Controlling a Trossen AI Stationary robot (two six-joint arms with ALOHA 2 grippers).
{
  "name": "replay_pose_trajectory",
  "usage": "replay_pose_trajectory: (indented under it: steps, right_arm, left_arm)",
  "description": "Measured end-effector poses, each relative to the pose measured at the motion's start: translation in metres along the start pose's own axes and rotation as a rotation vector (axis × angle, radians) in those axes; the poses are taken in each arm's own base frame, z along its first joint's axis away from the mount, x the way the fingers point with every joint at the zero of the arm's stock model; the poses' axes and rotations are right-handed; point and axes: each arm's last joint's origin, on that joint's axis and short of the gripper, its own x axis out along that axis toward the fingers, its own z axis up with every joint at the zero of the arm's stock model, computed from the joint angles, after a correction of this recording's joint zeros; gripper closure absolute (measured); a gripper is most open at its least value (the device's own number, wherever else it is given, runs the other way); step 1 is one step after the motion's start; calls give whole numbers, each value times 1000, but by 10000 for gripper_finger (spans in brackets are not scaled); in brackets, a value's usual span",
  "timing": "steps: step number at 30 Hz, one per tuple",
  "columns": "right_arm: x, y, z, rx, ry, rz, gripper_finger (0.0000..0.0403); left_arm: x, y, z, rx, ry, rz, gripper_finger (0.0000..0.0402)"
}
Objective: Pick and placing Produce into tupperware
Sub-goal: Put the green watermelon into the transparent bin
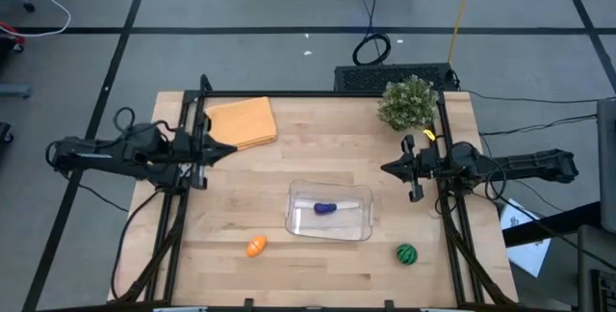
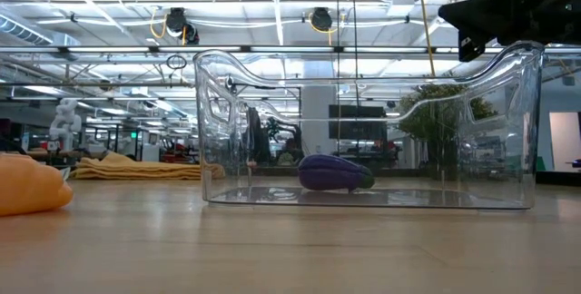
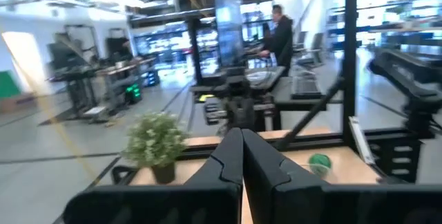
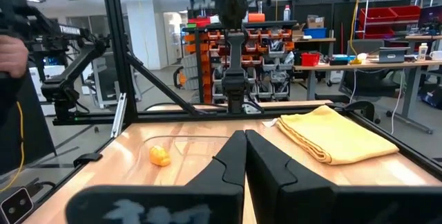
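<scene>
so purple piece (image 1: 325,208) lies inside tupperware (image 1: 361,196), hands away.

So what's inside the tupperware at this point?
Only the purple piece lies inside the tupperware. The orange piece and green striped piece sit outside on the table. The clear walls hide nothing.

Purple piece (image 1: 325,208); orange piece (image 1: 255,247); green-striped piece (image 1: 407,253); tupperware (image 1: 362,227) clr.

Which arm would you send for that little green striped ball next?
Probably the right. The green striped piece lies by the table's right edge, on the same side as the right gripper, which is shut and empty. The left gripper waits across the table beside the orange cloth.
</scene>
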Motion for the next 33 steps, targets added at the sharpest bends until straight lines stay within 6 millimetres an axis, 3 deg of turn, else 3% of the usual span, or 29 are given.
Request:
replay_pose_trajectory:
  steps: [17, 29, 33]
  right_arm:
    - [1, 0, 1, 0, -11, 2, 403]
    - [2, 0, 1, -5, -11, 1, 403]
    - [4, 0, -1, -7, 6, 0, 403]
  left_arm:
    - [-6, -6, -84, 70, 181, 129, 397]
    - [-8, -14, -120, 68, 213, 2, 400]
    - [-8, -15, -123, 69, 222, -11, 395]
